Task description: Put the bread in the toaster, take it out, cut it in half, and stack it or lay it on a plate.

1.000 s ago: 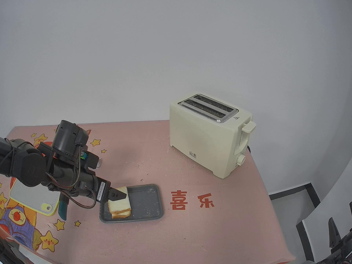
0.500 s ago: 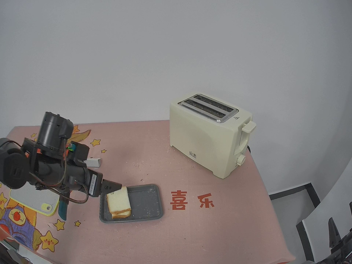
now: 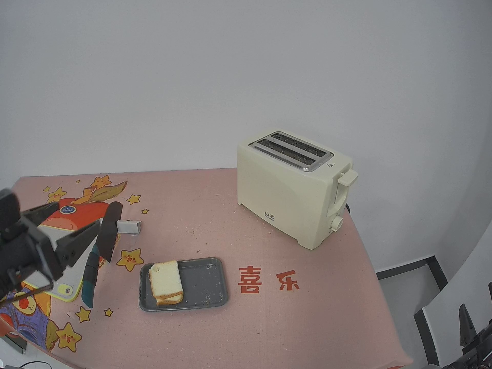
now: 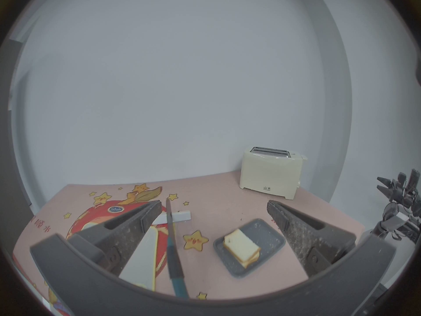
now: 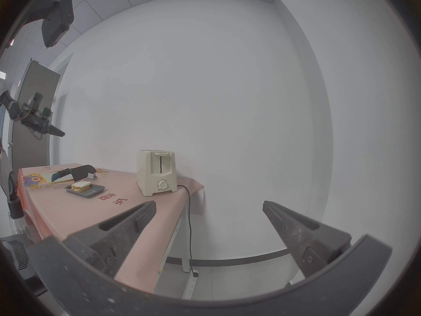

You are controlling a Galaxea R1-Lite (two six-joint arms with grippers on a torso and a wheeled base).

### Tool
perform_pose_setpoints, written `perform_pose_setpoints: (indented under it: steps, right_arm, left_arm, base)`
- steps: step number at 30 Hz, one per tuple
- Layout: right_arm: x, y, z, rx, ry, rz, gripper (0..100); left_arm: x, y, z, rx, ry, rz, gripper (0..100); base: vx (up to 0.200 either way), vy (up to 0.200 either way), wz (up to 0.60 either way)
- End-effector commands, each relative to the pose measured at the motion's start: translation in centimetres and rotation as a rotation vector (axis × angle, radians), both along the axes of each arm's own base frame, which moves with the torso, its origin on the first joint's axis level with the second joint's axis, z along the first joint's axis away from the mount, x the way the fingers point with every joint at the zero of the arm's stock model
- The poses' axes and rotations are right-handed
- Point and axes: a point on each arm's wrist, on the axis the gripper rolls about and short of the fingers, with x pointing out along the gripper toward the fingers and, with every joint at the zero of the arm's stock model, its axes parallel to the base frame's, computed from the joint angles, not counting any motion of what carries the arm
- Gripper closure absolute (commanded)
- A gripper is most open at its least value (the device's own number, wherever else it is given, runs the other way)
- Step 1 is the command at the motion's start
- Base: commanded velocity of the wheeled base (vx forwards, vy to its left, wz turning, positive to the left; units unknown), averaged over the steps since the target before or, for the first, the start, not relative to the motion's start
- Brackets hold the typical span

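Two bread halves [image 3: 165, 282] lie stacked at the left end of the grey tray [image 3: 207, 284], which serves as the plate. My left gripper [image 3: 77, 214] hangs open and empty at the table's left side, well clear of the tray. In the left wrist view the bread [image 4: 241, 246] and tray [image 4: 268, 238] lie beyond the open left gripper [image 4: 213, 205]. The cream toaster [image 3: 292, 185] stands at the back right with empty slots. My right gripper [image 5: 209, 205] is open, low and off the table's right side, looking at the toaster [image 5: 156, 172] from afar.
A knife with a black blade [image 3: 109, 227] and teal handle [image 3: 89, 281] lies left of the tray, its blade propped on a small white block [image 3: 128, 226]. A cutting board [image 3: 48, 283] sits at the left edge. The table's right edge drops off just past the toaster.
The left gripper has let go of the bread at the tray and pulled back to the left, leaving the stacked halves on the tray. The right arm has stayed still.
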Motion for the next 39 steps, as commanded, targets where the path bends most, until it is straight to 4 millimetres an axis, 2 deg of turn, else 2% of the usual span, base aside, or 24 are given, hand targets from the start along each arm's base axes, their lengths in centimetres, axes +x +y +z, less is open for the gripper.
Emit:
perform_pose_setpoints:
  steps: [1,2,3,4,6,7,8,9,10,15,16,19,23,31,33,35,37,39]
  right_arm:
    - [0.1,0.0,-0.5,0.0,0.012,0.0,0]
    - [0.1,0.0,-0.5,0.0,0.012,0.0,0]
    - [0.1,0.0,-0.5,-0.002,0.012,0.0,0]
    - [0.1,0.0,-0.5,-0.002,0.012,0.0,0]
    - [0.1,0.0,-0.5,-0.002,0.012,-0.001,0]
    - [0.1,0.0,-0.5,0.0,0.012,0.0,0]
    - [0.1,0.0,-0.5,-0.002,0.012,0.0,0]
    - [0.1,0.0,-0.5,0.0,0.012,0.0,0]
    - [0.1,0.0,-0.5,0.0,0.012,0.0,0]
    - [0.1,0.0,-0.5,0.0,0.012,0.0,0]
    - [0.1,0.0,-0.5,0.0,0.012,0.0,0]
    - [0.1,0.0,-0.5,0.0,0.012,0.0,0]
    - [0.1,0.0,-0.5,0.0,0.012,0.0,0]
    - [0.1,0.0,-0.5,0.0,0.012,0.0,0]
    - [0.1,0.0,-0.5,0.0,0.012,0.0,0]
    - [0.1,0.0,-0.5,0.0,0.012,0.0,0]
    - [0.1,0.0,-0.5,0.0,0.012,0.0,0]
    - [0.1,0.0,-0.5,0.0,0.012,0.0,0]
  left_arm:
    - [-6.9,2.5,-4.6,-0.045,-0.156,0.084,0]
    - [-6.9,2.5,-4.6,-0.045,-0.156,0.084,0]
    - [-7.6,2.9,-6.4,-0.035,-0.147,0.141,0]
    - [-7.9,3.0,-7.2,-0.029,-0.141,0.156,0]
    - [-9.3,3.4,-11.4,0.006,-0.077,0.179,0]
    - [-10.0,3.6,-12.4,0.008,-0.047,0.169,0]
    - [-10.2,3.6,-12.6,0.011,-0.039,0.167,0]
    - [-11.4,3.9,-12.6,-0.025,-0.055,0.158,0]
    - [-11.7,4.0,-12.5,-0.053,-0.086,0.157,0]
    - [-11.1,3.9,-12.6,-0.158,-0.142,0.206,0]
    - [-11.1,4.1,-12.5,-0.164,-0.15,0.282,0]
    - [-11.1,4.4,-12.6,-0.147,-0.161,0.467,0]
    - [-11.1,4.3,-12.6,-0.128,-0.162,0.487,0]
    - [-11.6,4.0,-12.6,-0.061,-0.203,0.65,0]
    - [-11.7,3.9,-12.7,-0.03,-0.221,0.602,0]
    - [-11.9,3.7,-12.7,-0.048,-0.245,0.482,0]
    - [-11.8,3.3,-12.9,-0.093,-0.215,0.329,0]
    - [-11.8,3.2,-13.2,-0.067,-0.185,0.281,0]
  base:
    - [0.0,0.0,0.0]
    - [0.0,0.0,0.0]
    - [0.0,0.0,0.0]
    - [0.0,0.0,0.0]
    - [0.0,0.0,0.0]
    - [0.0,0.0,0.0]
    - [0.0,0.0,0.0]
    - [0.0,0.0,0.0]
    - [0.0,0.0,0.0]
    - [0.0,0.0,0.0]
    - [0.0,0.0,0.0]
    - [0.0,0.0,0.0]
    - [0.0,0.0,0.0]
    - [0.0,0.0,0.0]
    - [0.0,0.0,0.0]
    - [0.0,0.0,0.0]
    - [0.0,0.0,0.0]
    - [0.0,0.0,0.0]
